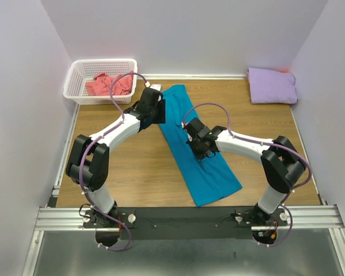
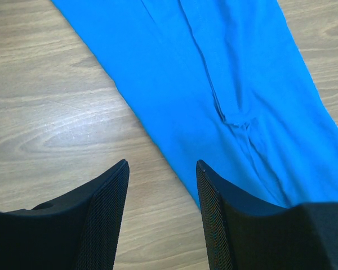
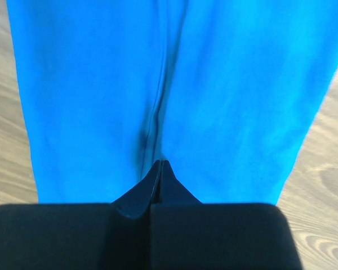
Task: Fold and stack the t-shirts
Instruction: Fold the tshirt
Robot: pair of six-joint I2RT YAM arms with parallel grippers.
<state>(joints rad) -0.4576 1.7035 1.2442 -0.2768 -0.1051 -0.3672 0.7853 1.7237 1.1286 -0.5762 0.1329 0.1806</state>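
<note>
The teal-blue t-shirt [image 1: 210,172] lies on the wooden table as a long narrow strip, running from back centre to front right. My left gripper [image 1: 156,115] is open at the strip's left edge near its far end; in the left wrist view [image 2: 162,163] one finger is over bare wood and the other over the cloth [image 2: 225,67]. My right gripper [image 1: 200,148] is shut over the middle of the strip, its tips [image 3: 161,163] at a lengthwise crease in the cloth [image 3: 242,101]. The pale lavender shirt [image 1: 271,86] lies folded at the back right. The coral-pink shirt [image 1: 109,84] is crumpled in the basket.
A white lattice basket [image 1: 75,77] stands at the back left corner. Grey walls enclose the table on three sides. Bare wood [image 1: 132,167] shows left of the strip and between the strip and the lavender shirt.
</note>
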